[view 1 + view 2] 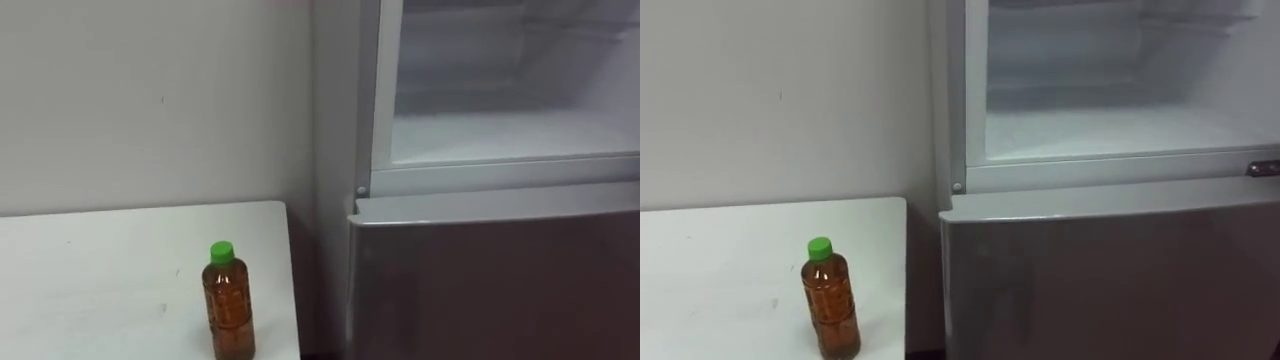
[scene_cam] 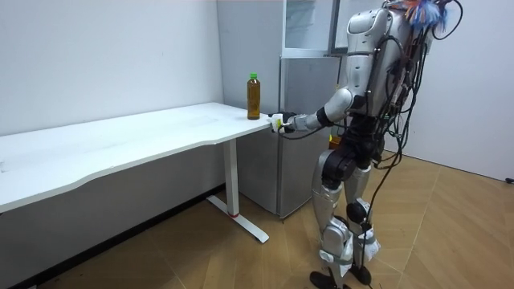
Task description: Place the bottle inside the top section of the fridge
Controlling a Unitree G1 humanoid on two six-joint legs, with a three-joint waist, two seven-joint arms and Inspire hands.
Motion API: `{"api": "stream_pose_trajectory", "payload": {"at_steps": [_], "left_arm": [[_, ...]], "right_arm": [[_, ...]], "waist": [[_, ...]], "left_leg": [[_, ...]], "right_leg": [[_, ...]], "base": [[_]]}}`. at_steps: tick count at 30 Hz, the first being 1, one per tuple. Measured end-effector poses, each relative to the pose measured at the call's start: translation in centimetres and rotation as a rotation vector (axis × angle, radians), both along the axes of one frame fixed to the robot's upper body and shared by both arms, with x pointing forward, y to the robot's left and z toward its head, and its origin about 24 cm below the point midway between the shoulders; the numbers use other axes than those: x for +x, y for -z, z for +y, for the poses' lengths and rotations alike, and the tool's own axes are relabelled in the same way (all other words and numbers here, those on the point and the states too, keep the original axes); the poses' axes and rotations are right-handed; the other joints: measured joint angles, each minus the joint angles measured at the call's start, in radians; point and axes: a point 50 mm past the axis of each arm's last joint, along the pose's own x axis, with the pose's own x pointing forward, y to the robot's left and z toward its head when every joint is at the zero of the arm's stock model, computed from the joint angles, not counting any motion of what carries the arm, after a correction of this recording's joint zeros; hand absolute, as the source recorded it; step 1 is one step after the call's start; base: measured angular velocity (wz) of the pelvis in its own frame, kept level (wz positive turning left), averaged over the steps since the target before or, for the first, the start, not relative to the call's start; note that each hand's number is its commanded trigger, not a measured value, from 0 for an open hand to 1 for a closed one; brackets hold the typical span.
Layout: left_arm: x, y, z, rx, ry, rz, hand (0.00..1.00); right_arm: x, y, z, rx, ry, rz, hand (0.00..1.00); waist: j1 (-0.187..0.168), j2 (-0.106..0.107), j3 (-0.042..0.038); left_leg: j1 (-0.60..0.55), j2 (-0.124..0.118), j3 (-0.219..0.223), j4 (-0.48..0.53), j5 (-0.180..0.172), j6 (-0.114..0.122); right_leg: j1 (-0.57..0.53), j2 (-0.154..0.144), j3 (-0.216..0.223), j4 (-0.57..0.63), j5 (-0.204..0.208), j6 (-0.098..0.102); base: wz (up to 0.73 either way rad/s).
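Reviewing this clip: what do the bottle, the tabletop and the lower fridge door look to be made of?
The bottle looks like clear moulded plastic, brown liquid showing through; its green cap likely plastic too. The tabletop is smooth matt white, probably laminate, core unseen. The lower fridge door is grey with a soft sheen, probably painted or brushed metal.

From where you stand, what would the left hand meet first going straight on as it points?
Probably the bottle, upright near the table corner; the left hand points toward it from just off the edge. Depth is unclear.
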Motion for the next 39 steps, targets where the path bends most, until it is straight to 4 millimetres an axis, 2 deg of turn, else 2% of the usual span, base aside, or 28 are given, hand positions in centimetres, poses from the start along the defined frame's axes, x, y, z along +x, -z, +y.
{"api": "stream_pose_trajectory", "payload": {"at_steps": [5, 6, 7, 8, 10, 13, 15, 18, 22, 36, 39], "left_arm": [[-1.6, 1.1, 4.6, 0.062, -0.215, 0.056, 0.00], [-3.4, 2.5, 5.9, 0.105, -0.268, 0.174, 0.00], [-5.9, 4.3, 7.2, 0.149, -0.334, 0.339, 0.00], [-7.6, 5.1, 7.9, 0.172, -0.367, 0.435, 0.00], [-13.4, 6.9, 9.1, 0.269, -0.428, 0.727, 0.00], [-16.6, 7.6, 8.7, 0.307, -0.449, 0.880, 0.00], [-16.9, 7.9, 7.9, 0.295, -0.449, 0.906, 0.00], [-16.2, 8.1, 7.1, 0.286, -0.448, 0.896, 0.00], [-15.6, 8.1, 6.8, 0.294, -0.433, 0.890, 0.00], [-16.2, 8.2, 6.7, 0.369, -0.417, 0.931, 0.00], [-15.8, 8.1, 6.8, 0.396, -0.403, 0.914, 0.00]], "right_arm": [[-1.5, 0.1, -0.5, -0.029, 0.036, 0.032, 0.00], [-1.5, 0.1, -0.5, -0.032, 0.040, 0.034, 0.00], [-1.5, 0.1, -0.4, -0.032, 0.029, 0.034, 0.00], [-1.4, 0.1, -0.3, -0.034, 0.019, 0.033, 0.00], [-1.4, 0.1, -0.1, -0.032, 0.002, 0.037, 0.00], [-1.5, 0.3, 0.0, -0.028, 0.007, 0.052, 0.00], [-1.3, 0.3, 0.1, -0.023, 0.000, 0.054, 0.00], [-0.9, 0.4, 0.4, -0.017, -0.027, 0.049, 0.00], [-0.9, 0.3, 0.4, -0.013, -0.024, 0.042, 0.00], [-0.8, 0.4, 0.5, -0.013, -0.031, 0.036, 0.00], [-0.5, 0.3, 0.6, -0.014, -0.055, 0.024, 0.00]], "waist": [[0.029, -0.002, -0.0033], [0.029, -0.002, -0.0037], [0.028, -0.003, -0.0043], [0.027, -0.004, -0.0044], [0.021, -0.006, -0.0023], [0.027, -0.014, 0.0043], [0.027, -0.008, 0.0071], [0.025, 0.000, 0.0104], [0.020, 0.016, 0.0136], [0.021, 0.016, 0.0140], [0.023, 0.015, 0.0144]], "left_leg": [[0.017, 0.001, 0.000, -0.008, -0.004, -0.007], [0.019, 0.001, 0.000, -0.010, -0.004, -0.007], [0.019, 0.003, -0.001, -0.010, -0.005, -0.009], [0.019, 0.003, -0.001, -0.010, -0.007, -0.011], [0.011, 0.005, -0.008, 0.003, -0.011, -0.012], [-0.004, 0.001, -0.033, 0.010, -0.014, -0.007], [-0.009, -0.001, -0.037, 0.015, -0.015, -0.004], [-0.014, 0.000, -0.037, 0.017, -0.018, -0.001], [-0.018, -0.001, -0.037, 0.023, -0.018, -0.001], [-0.021, -0.001, -0.038, 0.032, -0.018, -0.001], [-0.022, -0.002, -0.038, 0.031, -0.018, -0.001]], "right_leg": [[0.007, 0.001, 0.003, 0.001, -0.008, -0.001], [0.007, 0.003, 0.003, 0.000, -0.008, -0.001], [0.006, 0.005, 0.003, -0.001, -0.008, -0.002], [0.006, 0.005, 0.002, -0.001, -0.008, -0.002], [0.005, 0.005, -0.005, -0.001, -0.007, -0.003], [0.004, 0.002, -0.005, 0.000, -0.005, 0.001], [0.004, 0.001, -0.004, 0.000, -0.003, 0.003], [0.006, 0.000, -0.003, 0.003, -0.002, 0.004], [0.005, -0.001, -0.002, 0.002, -0.002, 0.004], [0.004, -0.001, -0.003, -0.001, -0.003, 0.004], [0.003, -0.001, -0.003, -0.001, -0.003, 0.004]], "base": [[-0.06], [0.00], [-0.04], [-0.05], [0.09], [0.31], [0.11], [-0.02], [-0.01], [0.00], [0.00]]}}
